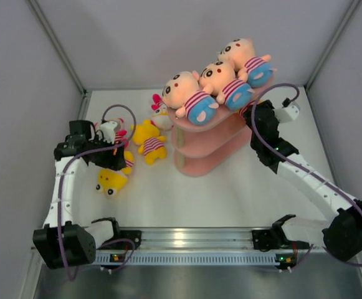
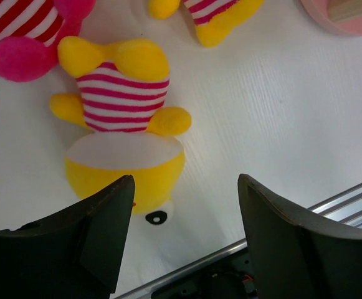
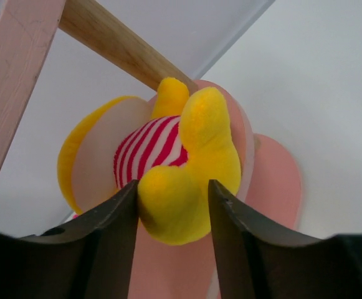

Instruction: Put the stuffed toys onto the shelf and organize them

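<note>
The pink three-tier shelf (image 1: 209,146) stands mid-table with three peach stuffed toys (image 1: 215,84) in blue shorts lying on its top board. My right gripper (image 1: 257,113) is at the shelf's right end. In the right wrist view it (image 3: 172,187) is opening around the leg of a yellow striped toy (image 3: 190,156) that lies on a pink board (image 3: 277,180). My left gripper (image 1: 115,163) is open and empty just above a yellow striped toy (image 2: 121,124) that lies on the table (image 1: 111,180), its head below my open fingers (image 2: 106,212).
On the table left of the shelf lie another yellow toy (image 1: 149,140), a white and red toy (image 1: 161,115) and a pink-legged toy (image 2: 25,37) half hidden by my left arm. A wooden post (image 3: 118,47) runs above the toy at my right gripper. A metal rail (image 1: 187,237) runs along the near edge.
</note>
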Controlling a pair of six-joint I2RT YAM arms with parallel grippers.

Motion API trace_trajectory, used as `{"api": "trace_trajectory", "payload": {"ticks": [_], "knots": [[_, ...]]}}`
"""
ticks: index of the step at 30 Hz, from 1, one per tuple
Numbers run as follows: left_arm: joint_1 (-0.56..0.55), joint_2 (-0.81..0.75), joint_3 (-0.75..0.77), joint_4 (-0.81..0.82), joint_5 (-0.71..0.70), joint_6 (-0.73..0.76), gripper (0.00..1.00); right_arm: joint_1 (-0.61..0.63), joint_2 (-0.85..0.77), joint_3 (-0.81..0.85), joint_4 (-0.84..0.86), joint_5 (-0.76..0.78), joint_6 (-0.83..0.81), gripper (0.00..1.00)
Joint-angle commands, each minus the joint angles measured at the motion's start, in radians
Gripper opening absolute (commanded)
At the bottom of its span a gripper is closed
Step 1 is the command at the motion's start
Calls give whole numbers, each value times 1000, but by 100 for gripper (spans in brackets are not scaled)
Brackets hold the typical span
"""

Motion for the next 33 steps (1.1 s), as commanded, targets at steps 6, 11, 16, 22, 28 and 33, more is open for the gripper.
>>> {"api": "trace_trajectory", "payload": {"ticks": [6, 11, 16, 22, 28, 33], "knots": [[-307, 183, 6, 357, -226, -96, 78, -14, -229, -65, 41, -63, -144, 68], [-324, 384, 153, 439, -293, -153, 76, -15, -367, -122, 33, -137, -236, 70], [-332, 594, 323, 450, -249, -188, 75, -15, -441, -131, -32, -217, -322, 70], [-375, 754, 425, 451, -270, -176, 75, -14, -499, -126, -98, -328, -396, 71], [-375, 823, 474, 459, -349, -155, 41, -17, -530, -108, -171, -453, -441, 71], [-375, 839, 425, 456, -304, -138, 7, -15, -570, -122, -195, -473, -454, 71]]}}
